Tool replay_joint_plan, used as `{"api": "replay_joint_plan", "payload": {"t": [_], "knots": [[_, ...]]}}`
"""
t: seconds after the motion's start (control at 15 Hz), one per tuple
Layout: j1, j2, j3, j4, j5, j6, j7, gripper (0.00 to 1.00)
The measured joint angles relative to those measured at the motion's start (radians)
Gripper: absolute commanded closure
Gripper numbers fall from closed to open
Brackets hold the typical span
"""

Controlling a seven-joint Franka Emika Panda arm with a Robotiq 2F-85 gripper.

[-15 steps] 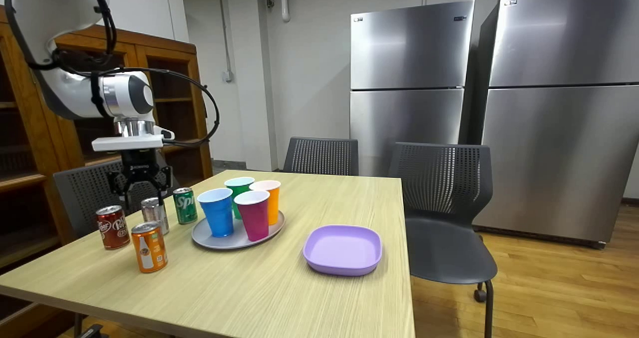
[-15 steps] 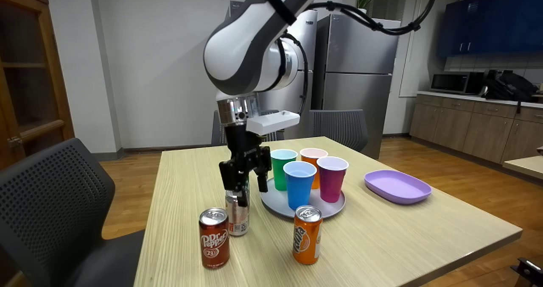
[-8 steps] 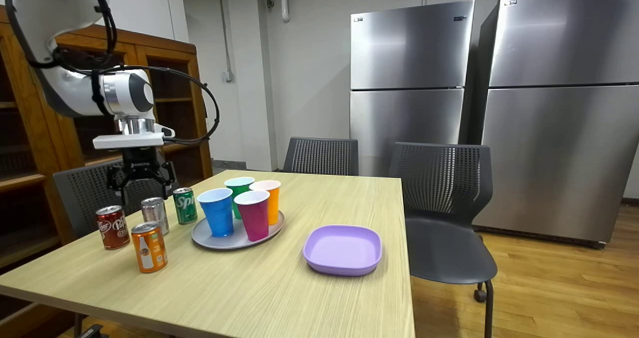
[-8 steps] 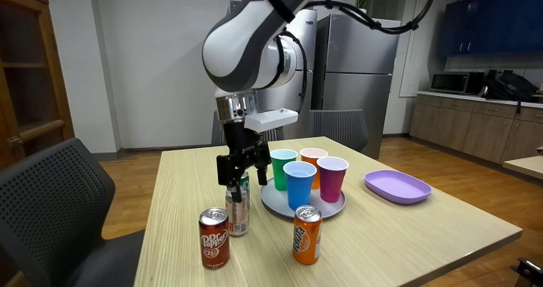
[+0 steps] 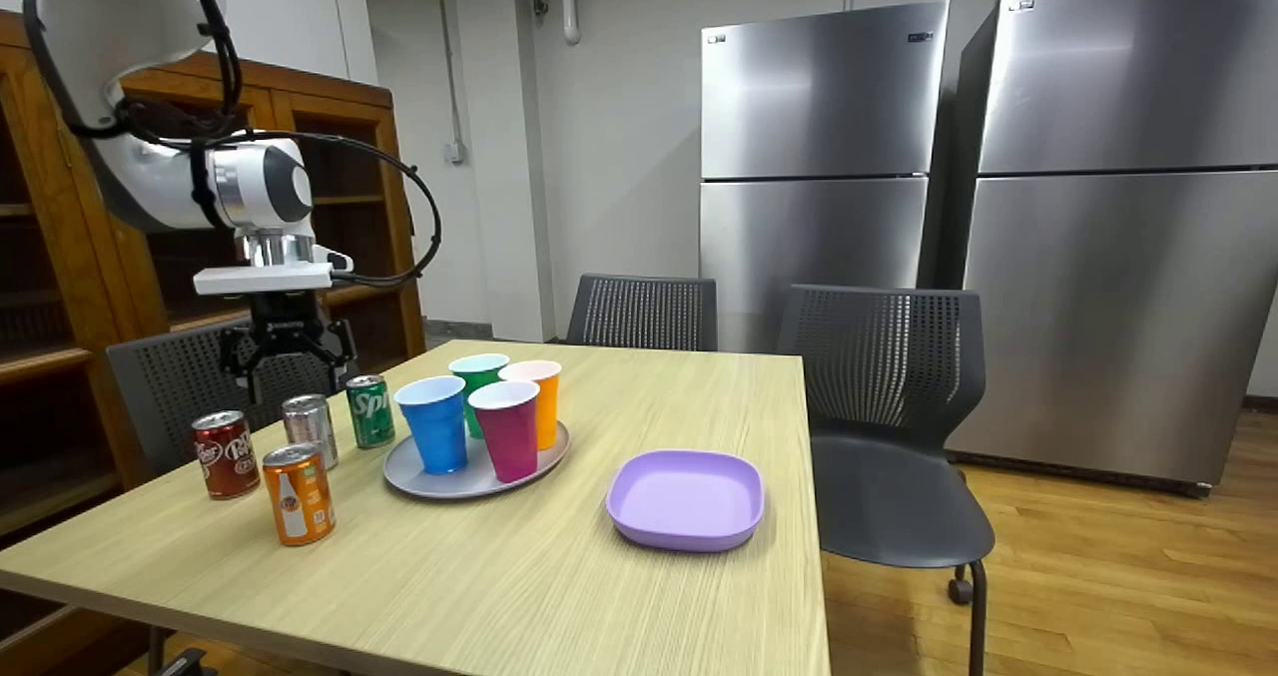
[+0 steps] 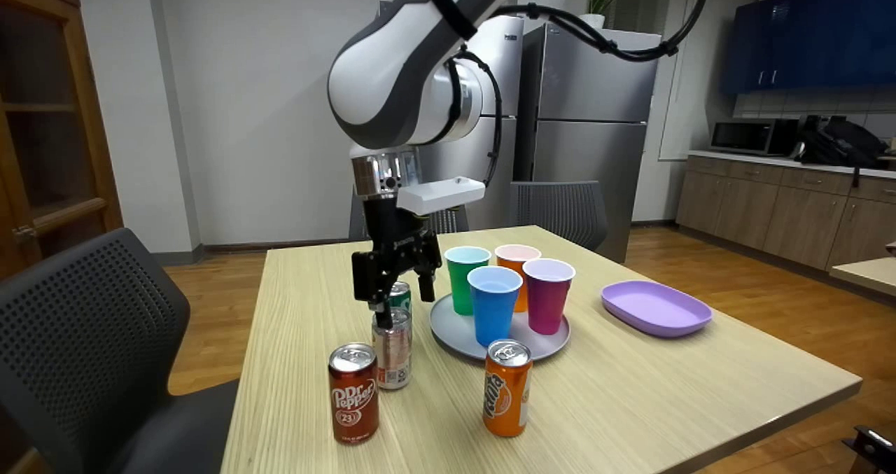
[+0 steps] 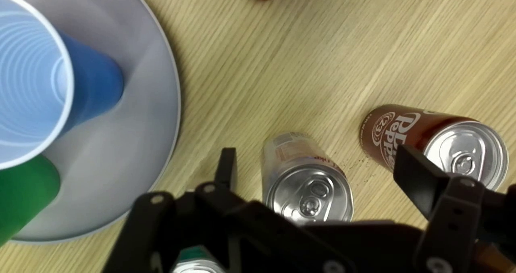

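Note:
My gripper [image 5: 295, 384] is open and empty over the cans; it also shows in an exterior view [image 6: 406, 304] and the wrist view [image 7: 316, 160]. In the wrist view a silver Coke can [image 7: 296, 154] stands between the spread fingers, apart from both. The fingertips look roughly level with or above its top. A dark red Dr Pepper can [image 7: 383, 123] stands partly behind one finger. A green Sprite can [image 5: 369, 411] stands beyond the silver can, mostly hidden by the gripper in the wrist view. An orange Fanta can [image 6: 507, 390] stands nearer the table's middle.
A grey plate [image 5: 477, 484] beside the cans holds blue [image 5: 439, 438], green [image 5: 472, 388], magenta [image 5: 511, 441] and orange [image 5: 547, 411] cups. A purple dish [image 5: 685, 501] lies farther along the table [image 5: 479, 586]. Dark chairs [image 6: 77, 334] stand around the table.
The gripper has risen a little and shifted slightly sideways, so its fingertips no longer overlap the silver can as much in the exterior views. It stays open. Cans, cups, plate and dish have not moved.

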Motion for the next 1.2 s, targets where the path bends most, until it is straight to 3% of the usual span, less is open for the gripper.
{"api": "replay_joint_plan", "payload": {"t": [1.2], "knots": [[0.021,0.120,0.000,0.173,0.000,-0.114,-0.005,0.00]]}}
